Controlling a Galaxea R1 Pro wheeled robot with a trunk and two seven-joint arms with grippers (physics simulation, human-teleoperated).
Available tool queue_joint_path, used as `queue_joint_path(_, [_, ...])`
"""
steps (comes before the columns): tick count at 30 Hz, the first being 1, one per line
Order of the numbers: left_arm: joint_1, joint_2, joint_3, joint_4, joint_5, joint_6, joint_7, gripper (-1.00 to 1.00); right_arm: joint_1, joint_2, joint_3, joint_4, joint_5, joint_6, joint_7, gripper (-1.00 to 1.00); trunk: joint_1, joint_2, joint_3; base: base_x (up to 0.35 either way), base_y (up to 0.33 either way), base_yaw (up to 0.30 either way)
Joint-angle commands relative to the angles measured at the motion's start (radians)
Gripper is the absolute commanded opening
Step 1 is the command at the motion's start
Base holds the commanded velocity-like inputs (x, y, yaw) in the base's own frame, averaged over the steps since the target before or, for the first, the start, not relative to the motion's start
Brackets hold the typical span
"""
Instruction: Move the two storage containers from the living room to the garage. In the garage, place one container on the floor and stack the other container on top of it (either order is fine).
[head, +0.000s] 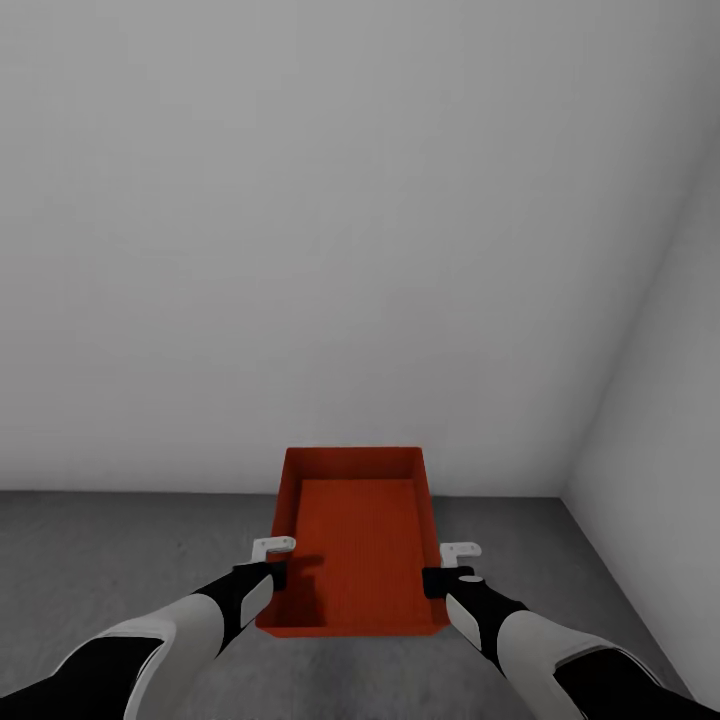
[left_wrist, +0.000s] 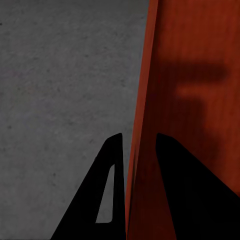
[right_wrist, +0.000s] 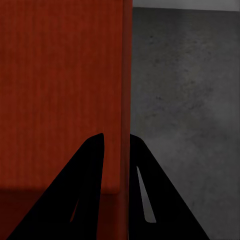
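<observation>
Storage container (head: 355, 545) lying with long axis running 12 to 6 o'clock, left gripper (head: 268, 562) and right gripper (head: 452, 566) clamping its side walls over concrete floor (head: 120, 550).

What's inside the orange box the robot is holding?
Nothing: the storage container is empty, showing only its bare orange bottom with a shadow. Each end effector, left and right, clamps a side wall. Whatever lies underneath it is covered.

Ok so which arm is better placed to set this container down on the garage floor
Neither alone. The left gripper pinches the storage container's left wall and the right gripper its right wall, so both should lower it together onto the floor.
</observation>
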Motion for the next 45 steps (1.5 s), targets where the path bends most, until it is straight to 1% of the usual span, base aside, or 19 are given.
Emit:
queue_joint_path(1, [-0.001,0.006,0.022,-0.005,-0.007,-0.010,0.016,-1.00,0.000,0.000,-0.003,0.002,-0.015,0.001,-0.004,-1.00,0.000,-0.001,-0.003,0.000,0.000,0.000])
queue_joint_path(45, [-0.001,0.006,0.022,-0.005,-0.007,-0.010,0.016,-1.00,-0.001,0.000,-0.003,0.002,-0.015,0.000,-0.004,-1.00,0.000,-0.001,-0.073,0.000,0.000,0.000])
